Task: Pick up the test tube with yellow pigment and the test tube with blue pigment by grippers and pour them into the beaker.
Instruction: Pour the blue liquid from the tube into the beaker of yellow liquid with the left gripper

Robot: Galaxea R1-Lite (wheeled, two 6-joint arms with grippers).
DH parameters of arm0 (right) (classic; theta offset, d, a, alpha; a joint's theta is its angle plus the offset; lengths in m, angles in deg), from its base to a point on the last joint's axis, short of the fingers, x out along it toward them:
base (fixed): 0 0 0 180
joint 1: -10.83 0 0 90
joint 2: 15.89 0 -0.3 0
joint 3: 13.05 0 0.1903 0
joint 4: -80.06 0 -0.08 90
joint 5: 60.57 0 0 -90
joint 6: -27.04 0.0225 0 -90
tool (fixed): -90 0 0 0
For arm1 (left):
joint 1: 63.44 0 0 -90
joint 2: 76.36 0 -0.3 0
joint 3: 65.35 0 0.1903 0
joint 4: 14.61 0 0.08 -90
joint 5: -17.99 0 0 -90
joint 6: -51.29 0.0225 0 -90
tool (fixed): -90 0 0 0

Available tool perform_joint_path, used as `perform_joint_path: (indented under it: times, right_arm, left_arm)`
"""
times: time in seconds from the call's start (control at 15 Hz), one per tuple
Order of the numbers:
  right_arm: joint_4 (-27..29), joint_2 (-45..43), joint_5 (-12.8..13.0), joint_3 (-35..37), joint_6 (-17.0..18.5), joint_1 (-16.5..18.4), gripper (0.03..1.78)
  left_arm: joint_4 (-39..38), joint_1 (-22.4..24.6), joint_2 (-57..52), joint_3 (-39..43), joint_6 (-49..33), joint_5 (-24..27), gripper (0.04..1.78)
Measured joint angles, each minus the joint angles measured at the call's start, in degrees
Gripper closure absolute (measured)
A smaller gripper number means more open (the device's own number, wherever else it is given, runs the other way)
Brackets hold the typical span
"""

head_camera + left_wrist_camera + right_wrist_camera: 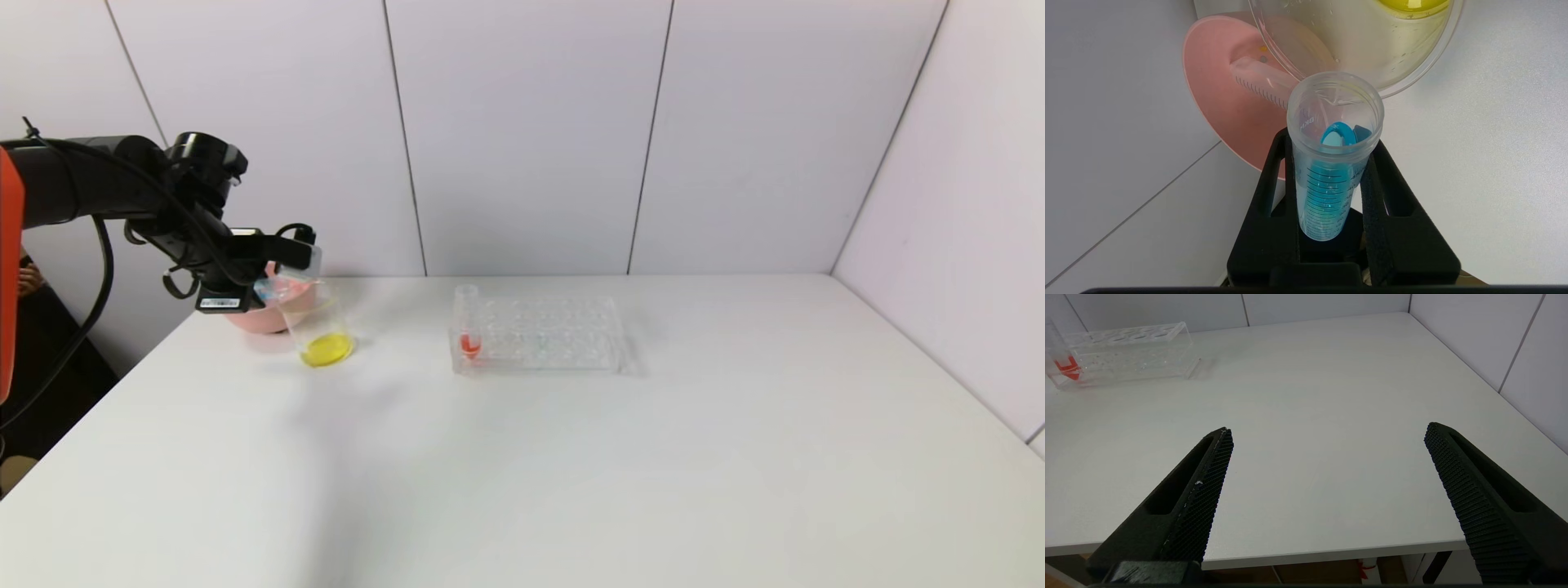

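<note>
My left gripper is shut on the test tube with blue pigment, also in the head view. The tube is tilted with its open mouth at the rim of the beaker. Blue liquid lies along the tube's wall, up to near the mouth. The beaker stands at the table's far left and holds yellow liquid at its bottom. No tube with yellow liquid shows. My right gripper is open and empty over the table's front edge, out of the head view.
A pink bowl stands just behind the beaker, with a clear graduated tube lying in it. A clear many-holed rack stands mid-table, holding a red-liquid tube at its left end.
</note>
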Motion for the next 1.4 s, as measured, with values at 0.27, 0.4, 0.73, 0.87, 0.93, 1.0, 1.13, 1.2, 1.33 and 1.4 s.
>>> perform_joint_path:
  times: [0.27, 0.4, 0.73, 0.87, 0.93, 1.0, 1.13, 1.2, 1.33, 1.4]
  right_arm:
    - [0.0, 0.0, 0.0, 0.0, 0.0, 0.0, 0.10]
    - [0.0, 0.0, 0.0, 0.0, 0.0, 0.0, 0.10]
    - [0.0, 0.0, 0.0, 0.0, 0.0, 0.0, 0.10]
    - [0.0, 0.0, 0.0, 0.0, 0.0, 0.0, 0.10]
    - [0.0, 0.0, 0.0, 0.0, 0.0, 0.0, 0.10]
    - [0.0, 0.0, 0.0, 0.0, 0.0, 0.0, 0.10]
    - [0.0, 0.0, 0.0, 0.0, 0.0, 0.0, 0.10]
    - [0.0, 0.0, 0.0, 0.0, 0.0, 0.0, 0.10]
    - [0.0, 0.0, 0.0, 0.0, 0.0, 0.0, 0.10]
    - [0.0, 0.0, 0.0, 0.0, 0.0, 0.0, 0.10]
  left_arm:
    - [-0.1, -0.3, 0.0, 0.0, 0.9, -1.2, 1.37]
    - [0.0, -0.7, 0.0, 0.0, 1.2, -2.8, 1.37]
    - [-0.1, -1.7, -0.1, 0.0, 1.2, -3.8, 1.37]
    - [0.0, -1.8, -0.2, 0.0, 1.2, -4.7, 1.37]
    - [0.0, -2.0, -0.2, 0.0, 1.3, -5.2, 1.37]
    - [0.0, -2.0, -0.2, 0.0, 1.3, -5.5, 1.37]
    - [-0.1, -2.3, -0.2, 0.0, 1.3, -6.1, 1.37]
    - [-0.1, -2.5, -0.2, 0.0, 1.3, -6.6, 1.37]
    - [-0.1, -2.6, -0.3, 0.0, 1.2, -6.9, 1.37]
    - [-0.1, -2.7, -0.3, 0.0, 1.2, -7.1, 1.37]
